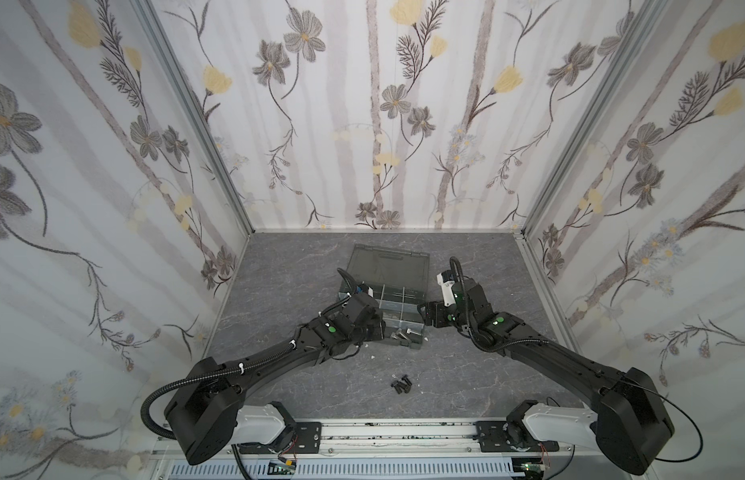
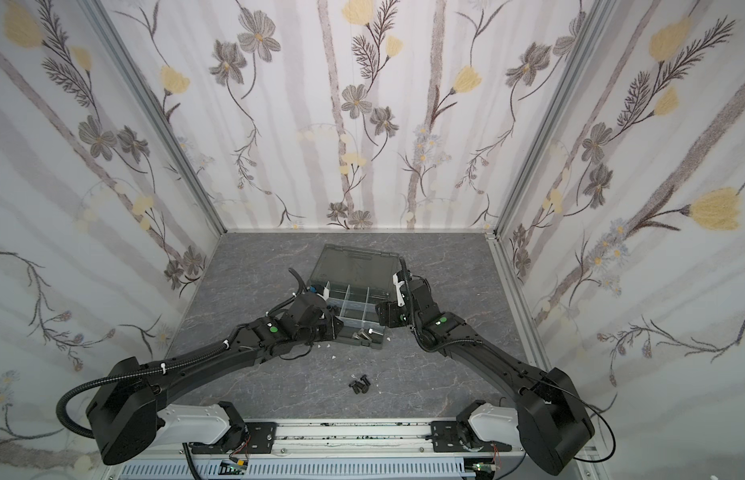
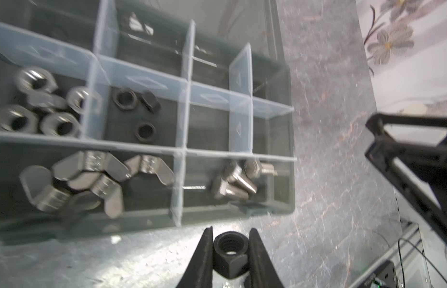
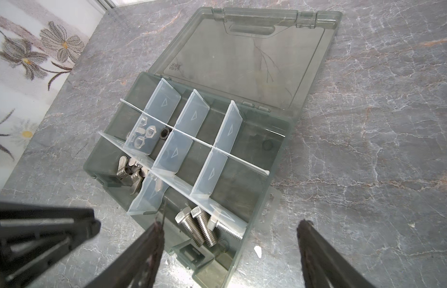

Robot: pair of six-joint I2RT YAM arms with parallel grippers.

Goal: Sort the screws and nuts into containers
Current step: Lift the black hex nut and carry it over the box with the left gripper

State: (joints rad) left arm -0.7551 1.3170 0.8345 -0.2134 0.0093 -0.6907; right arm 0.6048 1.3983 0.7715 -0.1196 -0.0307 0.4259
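You had nuts [image 3: 50, 109] and silver screws [image 3: 235, 182] already in the box's [image 4: 287, 127] cells [image 3: 210, 124], your left gripper [image 3: 231, 239] pinched a black nut [image 3: 230, 253] just outside its wall, your right gripper [image 4: 231, 224] hung wide and empty, and black screws [image 1: 402, 384] lay near the tabletop's [image 1: 445, 374] front edge.

This is a robot test booth in a lab, not a home, for all its wallpaper. Three upright panels [image 1: 383, 124] covered in flowered wallpaper close in a grey marble-patterned surface [image 1: 300, 257] on the left, far and right sides, joined at the corners by bare aluminium posts [image 1: 196, 116]. Along the near edge runs a metal rail [image 1: 395, 432] carrying the bases of two black robot arms, a left arm [image 1: 258, 365] and a right arm [image 1: 549, 353]; just nearer than it sit a slotted cable duct [image 1: 362, 471] and small circuit boards [image 1: 285, 459] with loose wires.
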